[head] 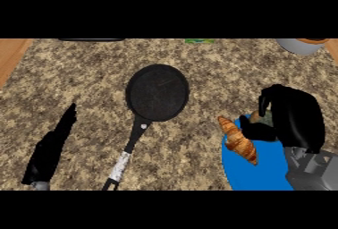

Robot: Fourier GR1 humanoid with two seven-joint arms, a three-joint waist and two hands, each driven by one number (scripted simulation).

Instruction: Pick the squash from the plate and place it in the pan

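The black pan (157,91) lies in the middle of the counter, with its handle (128,152) running toward the lower edge. At the lower right is a blue plate (254,172). A brown croissant (239,139) lies on its left side. My right hand (293,117) hangs over the plate's far edge, fingers curled round the squash (259,117); only a small tan and green patch of it shows. My left hand (51,150) rests at the lower left, fingers straight and pointing up, well apart from the pan.
A grey bowl (300,45) stands at the far right corner. A small green item (198,41) and a dark flat object (92,39) lie along the far edge. A wooden strip (10,58) borders the counter at the left.
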